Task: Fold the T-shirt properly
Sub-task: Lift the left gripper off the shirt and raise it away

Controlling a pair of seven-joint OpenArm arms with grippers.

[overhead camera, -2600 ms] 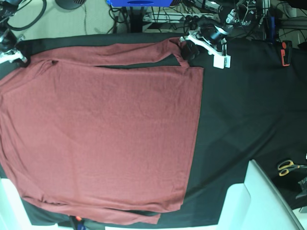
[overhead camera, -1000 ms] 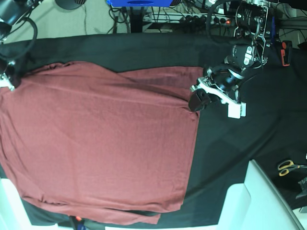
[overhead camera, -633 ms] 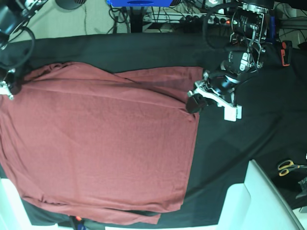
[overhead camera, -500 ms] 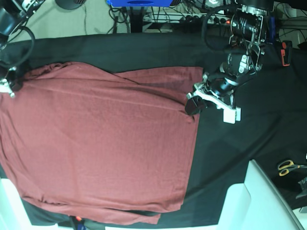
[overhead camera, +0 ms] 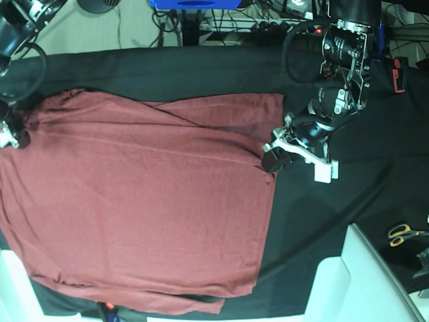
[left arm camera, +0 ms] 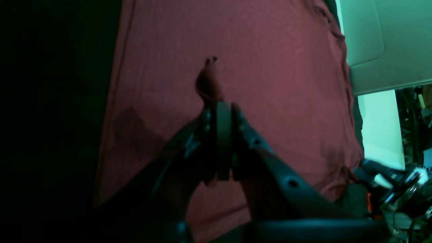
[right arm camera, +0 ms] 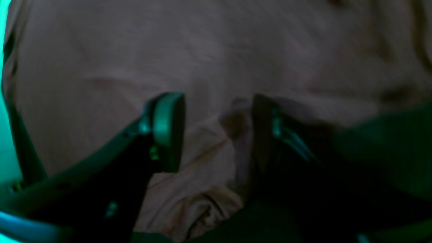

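Observation:
The maroon T-shirt (overhead camera: 141, 201) lies spread on the black table cloth (overhead camera: 335, 201), its far sleeve folded over the body. At the shirt's right edge my left gripper (overhead camera: 271, 159) is shut on a pinch of the red cloth (left arm camera: 208, 84); in the left wrist view the left gripper (left arm camera: 217, 111) has its jaws pressed together. My right gripper (overhead camera: 10, 134) sits at the shirt's far left corner. In the right wrist view the right gripper (right arm camera: 216, 131) stands open over the T-shirt (right arm camera: 101, 67), a small fold of cloth lying against one finger.
Yellow-handled scissors (overhead camera: 402, 233) lie at the right edge beside a white bin (overhead camera: 362, 282). An orange tool (overhead camera: 399, 72) sits at the far right. Cables and a blue object (overhead camera: 194, 3) line the far side. A white object (overhead camera: 8, 288) stands at the near left.
My right gripper has opened and slid slightly nearer along the shirt's left edge. The left gripper, still pinching the cloth, has drifted a little nearer too.

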